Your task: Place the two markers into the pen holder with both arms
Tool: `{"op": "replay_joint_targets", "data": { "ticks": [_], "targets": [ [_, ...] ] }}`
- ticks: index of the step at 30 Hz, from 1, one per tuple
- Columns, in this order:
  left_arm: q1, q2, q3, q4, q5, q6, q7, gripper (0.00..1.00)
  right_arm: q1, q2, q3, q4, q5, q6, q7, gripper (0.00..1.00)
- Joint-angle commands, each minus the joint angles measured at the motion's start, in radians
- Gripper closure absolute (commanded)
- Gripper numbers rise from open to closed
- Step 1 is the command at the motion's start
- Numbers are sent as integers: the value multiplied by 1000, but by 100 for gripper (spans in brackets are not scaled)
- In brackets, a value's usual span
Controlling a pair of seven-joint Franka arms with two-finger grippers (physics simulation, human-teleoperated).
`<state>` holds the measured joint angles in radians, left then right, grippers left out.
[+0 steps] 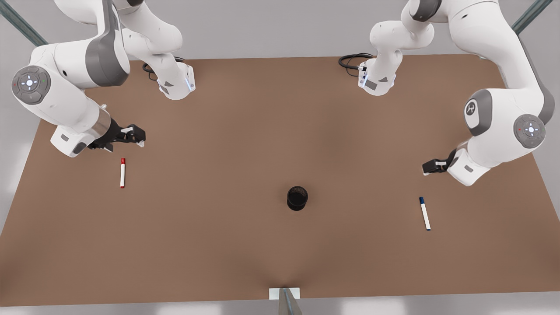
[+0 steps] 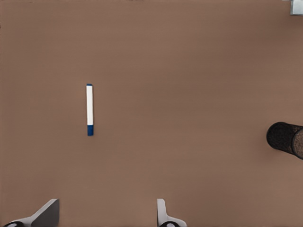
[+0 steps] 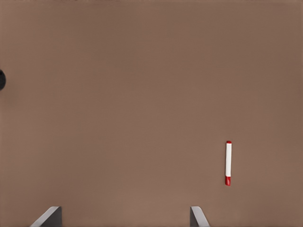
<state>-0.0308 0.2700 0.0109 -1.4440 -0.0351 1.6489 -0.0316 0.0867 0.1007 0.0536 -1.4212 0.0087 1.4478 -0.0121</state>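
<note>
The red-capped marker (image 1: 122, 173) lies flat on the brown table (image 1: 218, 245) at the front view's left. My right gripper (image 1: 135, 135) hovers just behind it, open; the right wrist view shows the marker (image 3: 228, 162) ahead of the spread fingers (image 3: 124, 217). The blue-capped marker (image 1: 425, 213) lies at the front view's right. My left gripper (image 1: 431, 167) hangs open behind it, and the left wrist view shows that marker (image 2: 89, 109) beyond the fingers (image 2: 106, 215). The black pen holder (image 1: 297, 198) stands upright mid-table between the markers, also visible as the pen holder (image 2: 285, 138).
Both arm bases (image 1: 177, 85) (image 1: 376, 81) stand at the table's far edge with black cables (image 1: 352, 59) beside them. A grey bracket (image 1: 284, 297) sits at the near edge. Bare tabletop lies between each marker and the holder.
</note>
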Motion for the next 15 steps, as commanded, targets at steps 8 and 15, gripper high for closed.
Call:
{"op": "replay_joint_targets", "data": {
  "ticks": [8,15],
  "targets": [
    [89,227,0,-19,-3,282,77,0,-1,-1,0,1,1,26,-5,0],
    [180,436,0,-27,1,548,191,7,1,-3,2,1,1,3,-40,0]
  ]
}}
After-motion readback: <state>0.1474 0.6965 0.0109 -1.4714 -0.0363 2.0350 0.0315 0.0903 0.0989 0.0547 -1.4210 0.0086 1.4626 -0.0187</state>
